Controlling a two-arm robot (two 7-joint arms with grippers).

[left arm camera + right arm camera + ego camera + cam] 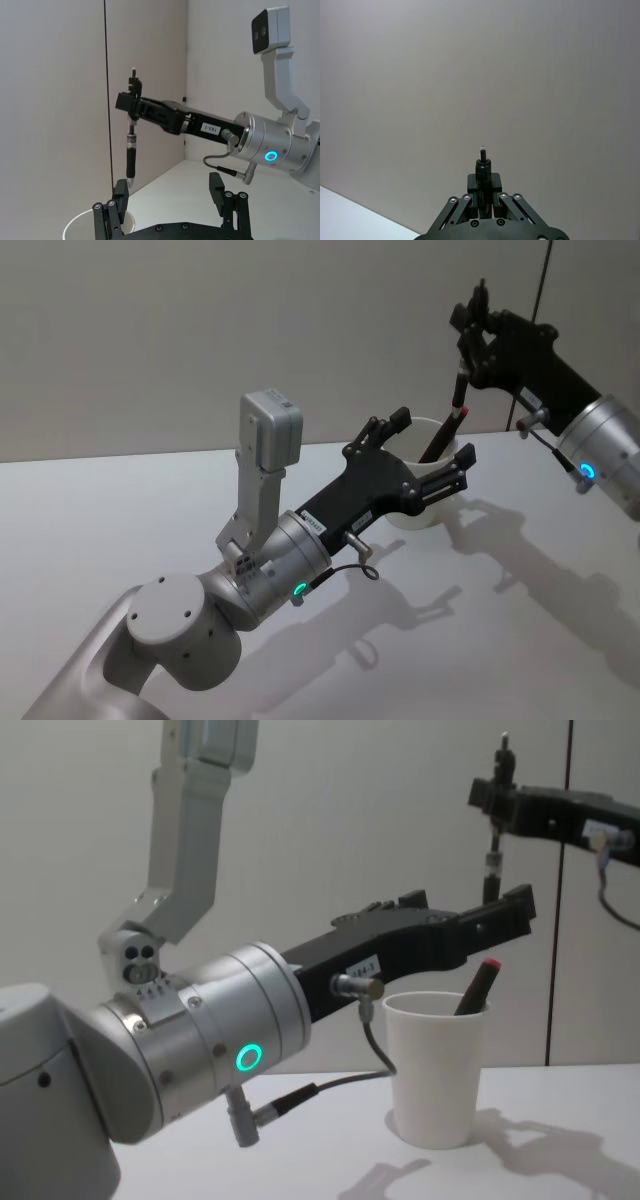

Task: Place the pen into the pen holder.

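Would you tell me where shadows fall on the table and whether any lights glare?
Head view: doubled shadows of the left gripper and cup fall on the table toward the robot's right. Chest view: the cup's shadow spreads right of its base. Left wrist view: the right arm's blue ring light glows without flare; the wall behind the right gripper's pen shows no glare.

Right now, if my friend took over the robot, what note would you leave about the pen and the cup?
Right gripper: shut on the pen, holding it upright, tip down, high above the cup.
Left gripper: open, fingers higher than the cup's top, not squeezing it.
The cup stands upright on the table. Another pen with a red end already leans inside it.
Done: pen picked up and brought over the cup.
Left: lower the pen into the cup, let go, pull both arms back.
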